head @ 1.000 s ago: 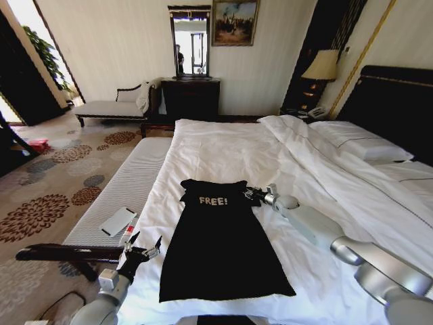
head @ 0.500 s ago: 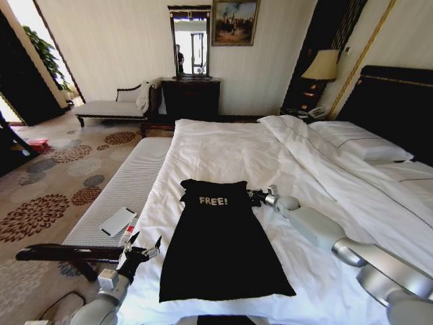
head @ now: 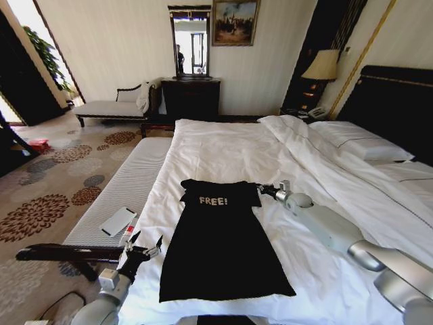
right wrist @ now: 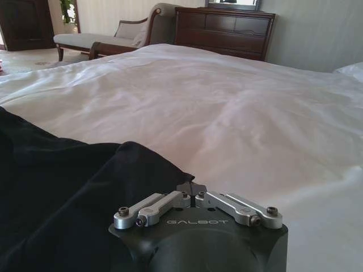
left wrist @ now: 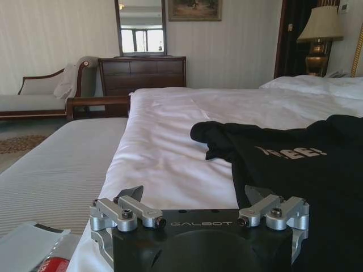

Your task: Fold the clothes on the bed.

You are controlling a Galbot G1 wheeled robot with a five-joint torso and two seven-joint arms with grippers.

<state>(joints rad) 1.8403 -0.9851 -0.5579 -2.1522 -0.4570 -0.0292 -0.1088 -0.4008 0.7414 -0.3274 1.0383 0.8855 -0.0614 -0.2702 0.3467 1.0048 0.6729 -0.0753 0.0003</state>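
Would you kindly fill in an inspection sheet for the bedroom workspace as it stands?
Surface: bed, white duvet, lightly creased.
Job's things: black top lying flat, "FREE!" lettering up.
Clutter: white packet on the bench beside the bed.
Grippers: right claw shut on the top's sleeve edge; left claw open, at the near corner, apart from the top.
Cables: nothing seen.
Surroundings: chaise, dresser, lamp, patterned carpet.

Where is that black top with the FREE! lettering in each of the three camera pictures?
Head view: the black top lies flat, centre, on the white duvet.
Left wrist view: the top is beyond the left claw.
Right wrist view: its sleeve runs to the right claw.
Shared landmark: the dark dresser.
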